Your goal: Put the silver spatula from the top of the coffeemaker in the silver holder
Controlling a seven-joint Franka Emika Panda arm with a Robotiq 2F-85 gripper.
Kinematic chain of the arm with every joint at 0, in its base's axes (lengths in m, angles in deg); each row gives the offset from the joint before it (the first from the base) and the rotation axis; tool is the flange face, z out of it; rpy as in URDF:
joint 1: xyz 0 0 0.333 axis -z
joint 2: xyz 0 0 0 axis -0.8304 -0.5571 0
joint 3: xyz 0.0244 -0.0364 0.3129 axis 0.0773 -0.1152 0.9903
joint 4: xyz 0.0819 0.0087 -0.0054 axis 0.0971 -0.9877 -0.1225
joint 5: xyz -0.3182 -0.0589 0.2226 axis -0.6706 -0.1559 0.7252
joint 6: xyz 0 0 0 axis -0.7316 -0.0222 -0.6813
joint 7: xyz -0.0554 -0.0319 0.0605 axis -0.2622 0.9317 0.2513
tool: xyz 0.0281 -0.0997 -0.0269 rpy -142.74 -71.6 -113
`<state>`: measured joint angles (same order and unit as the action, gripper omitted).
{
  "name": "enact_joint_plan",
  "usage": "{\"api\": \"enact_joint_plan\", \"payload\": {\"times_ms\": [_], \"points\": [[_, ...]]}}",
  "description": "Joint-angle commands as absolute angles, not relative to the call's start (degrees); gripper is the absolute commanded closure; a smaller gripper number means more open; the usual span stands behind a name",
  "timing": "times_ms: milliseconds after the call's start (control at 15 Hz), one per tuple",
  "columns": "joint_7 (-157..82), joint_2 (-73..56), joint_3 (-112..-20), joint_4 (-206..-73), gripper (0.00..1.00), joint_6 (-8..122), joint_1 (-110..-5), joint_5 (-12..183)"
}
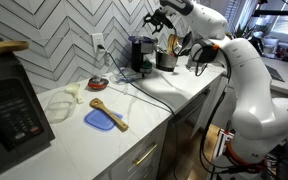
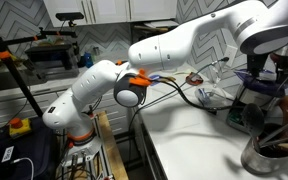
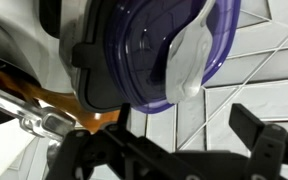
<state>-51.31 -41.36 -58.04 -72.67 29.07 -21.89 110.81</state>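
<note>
The spatula (image 3: 190,58) lies on a purple cover (image 3: 134,60) atop the coffeemaker (image 1: 139,54). In the wrist view it sits at 12 o'clock from the gripper (image 3: 179,150). Its long axis runs roughly from 1 to 7 o'clock (which end is the handle I cannot tell, as the frame cuts it off). The jaws stand apart with nothing between them, so they would need to straddle that axis crosswise. In an exterior view the holder (image 1: 167,60) stands just beside the coffeemaker at its 3 o'clock, making the later carry short. The arm (image 1: 239,70) rises from a stand beside the counter and bends over at the elbow. Its wrist points down, with the gripper hanging above the coffeemaker.
</note>
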Motion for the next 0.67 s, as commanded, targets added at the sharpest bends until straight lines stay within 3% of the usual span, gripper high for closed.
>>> {"api": "enact_joint_plan", "payload": {"times_ms": [0,467,600], "points": [[-50.23,-41.03,-56.18,-73.73,0.00,29.98,-21.40,112.12],[-51.04,-43.35,-55.11,-72.69,0.01,29.87,-21.45,112.88],[-50.95,-43.81,-54.68,-72.61,0.06,29.67,-21.53,113.22]]}}
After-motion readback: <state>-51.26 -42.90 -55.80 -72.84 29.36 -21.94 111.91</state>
